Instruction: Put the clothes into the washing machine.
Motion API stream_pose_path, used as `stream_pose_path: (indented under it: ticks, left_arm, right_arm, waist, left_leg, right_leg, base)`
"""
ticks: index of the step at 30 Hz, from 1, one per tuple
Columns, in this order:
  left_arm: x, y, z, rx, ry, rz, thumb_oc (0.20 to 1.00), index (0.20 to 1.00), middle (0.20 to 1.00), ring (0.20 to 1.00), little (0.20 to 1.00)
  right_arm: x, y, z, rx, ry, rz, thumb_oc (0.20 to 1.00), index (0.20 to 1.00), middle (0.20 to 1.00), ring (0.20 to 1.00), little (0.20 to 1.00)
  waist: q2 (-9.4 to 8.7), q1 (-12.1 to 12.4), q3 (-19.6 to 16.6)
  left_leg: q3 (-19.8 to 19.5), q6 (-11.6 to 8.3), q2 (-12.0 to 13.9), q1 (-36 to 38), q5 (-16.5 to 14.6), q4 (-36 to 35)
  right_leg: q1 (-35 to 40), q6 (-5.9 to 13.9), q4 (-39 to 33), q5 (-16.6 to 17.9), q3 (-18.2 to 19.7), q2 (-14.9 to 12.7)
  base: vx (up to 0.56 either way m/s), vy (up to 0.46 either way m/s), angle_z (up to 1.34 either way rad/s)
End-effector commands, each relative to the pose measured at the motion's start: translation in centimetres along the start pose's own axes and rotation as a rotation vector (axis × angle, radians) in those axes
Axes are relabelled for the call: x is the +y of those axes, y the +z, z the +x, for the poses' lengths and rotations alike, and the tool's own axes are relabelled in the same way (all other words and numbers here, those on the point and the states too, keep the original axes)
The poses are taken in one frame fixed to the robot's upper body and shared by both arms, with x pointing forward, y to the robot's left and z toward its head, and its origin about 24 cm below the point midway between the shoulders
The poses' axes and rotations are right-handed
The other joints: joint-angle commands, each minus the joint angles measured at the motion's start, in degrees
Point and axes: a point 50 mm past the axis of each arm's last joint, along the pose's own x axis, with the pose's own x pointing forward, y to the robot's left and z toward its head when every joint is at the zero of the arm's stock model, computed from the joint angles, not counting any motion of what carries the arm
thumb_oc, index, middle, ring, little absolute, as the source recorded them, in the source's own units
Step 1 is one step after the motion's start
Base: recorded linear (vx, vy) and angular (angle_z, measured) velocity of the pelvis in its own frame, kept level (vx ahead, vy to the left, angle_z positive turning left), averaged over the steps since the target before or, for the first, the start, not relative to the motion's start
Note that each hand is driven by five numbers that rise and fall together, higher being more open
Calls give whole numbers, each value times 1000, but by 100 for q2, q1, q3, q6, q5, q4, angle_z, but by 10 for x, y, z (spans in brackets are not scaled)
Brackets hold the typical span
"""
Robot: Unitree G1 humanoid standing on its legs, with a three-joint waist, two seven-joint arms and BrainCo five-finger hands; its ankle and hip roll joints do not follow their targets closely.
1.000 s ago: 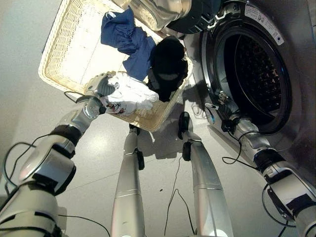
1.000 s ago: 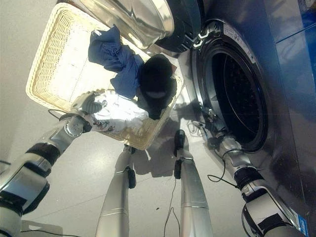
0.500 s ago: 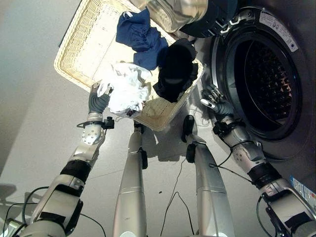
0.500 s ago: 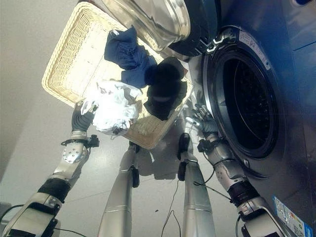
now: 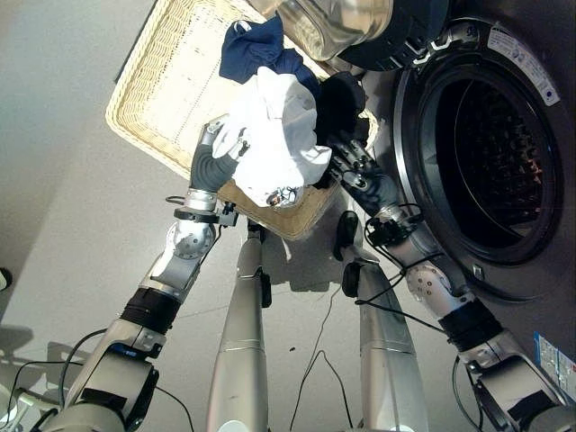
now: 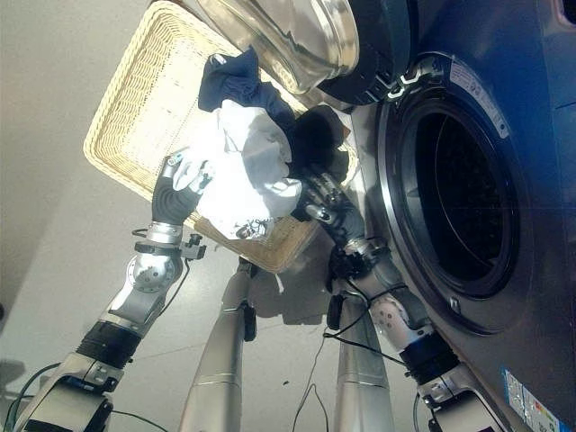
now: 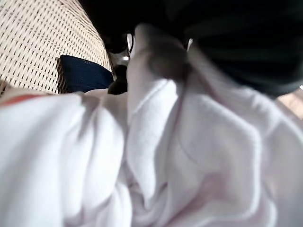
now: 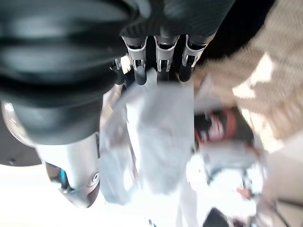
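The left hand [image 5: 214,160] has its fingers curled into a white garment [image 5: 274,135], holding it above the wicker basket [image 5: 157,99]. The right hand [image 5: 353,167] reaches in from the other side, fingers straight against the white cloth. Beyond both hands, black clothes [image 5: 340,97] and blue clothes [image 5: 256,45] lie in the basket; the washing machine [image 5: 490,153] stands open beside the right hand.

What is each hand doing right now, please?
Left hand: shut on the white garment, lifted above the wicker basket.
Right hand: fingers reach against the garment; the hand is open, not gripping.
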Motion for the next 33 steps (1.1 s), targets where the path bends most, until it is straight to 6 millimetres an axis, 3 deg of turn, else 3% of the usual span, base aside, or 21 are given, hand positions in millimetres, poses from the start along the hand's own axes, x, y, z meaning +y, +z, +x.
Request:
stream_pose_path:
  ticks: [1,16,26,31,32,33]
  left_arm:
    - [-15,38,20,-208,-68,-34,200,200,200,200,200]
    - [-29,46,30,-217,-134,-60,200,200,200,200,200]
    - [-47,53,27,-226,-217,-143,200,200,200,200,200]
    - [-56,61,23,-287,-259,-56,200,200,200,200,200]
    - [-57,63,23,-305,-268,-22,200,200,200,200,200]
    - [-57,64,22,-316,-269,-8,200,200,200,200,200]
  right_arm:
    - [32,10,7,-52,170,79,1000,1000,1000,1000,1000]
    - [77,11,22,-31,361,146,1000,1000,1000,1000,1000]
    - [85,14,25,-80,340,127,1000,1000,1000,1000,1000]
    - [82,18,25,-100,288,120,1000,1000,1000,1000,1000]
    - [81,18,24,-101,272,126,736,736,736,736,736]
    - [80,19,24,-102,265,126,586,586,586,586,586]
  waist:
    - [10,193,-110]
    - [75,285,-110]
    - [80,283,-110]
    - [73,280,-110]
    - [68,275,-110]
    - [67,273,-110]
  left_leg:
    - [90,187,-427,-15,-765,693]
    - [90,205,-479,-17,-712,698]
    - [149,220,-490,-24,-698,695]
    - [169,234,-493,-40,-683,667]
    - [168,238,-493,-28,-679,655]
    - [167,239,-498,-26,-676,653]
  right_leg:
    - [389,632,-1360,993,-156,141]
    - [351,608,-1299,1017,-241,117]
    - [338,612,-1326,1053,-277,131]
    - [321,608,-1350,1072,-295,152]
    - [328,603,-1351,1075,-300,156]
    - [332,603,-1356,1080,-302,159]
  base:
    - [11,-26,4]
    - [10,-21,3]
    - [0,0,0]
    - [0,0,0]
    - [0,0,0]
    - [0,0,0]
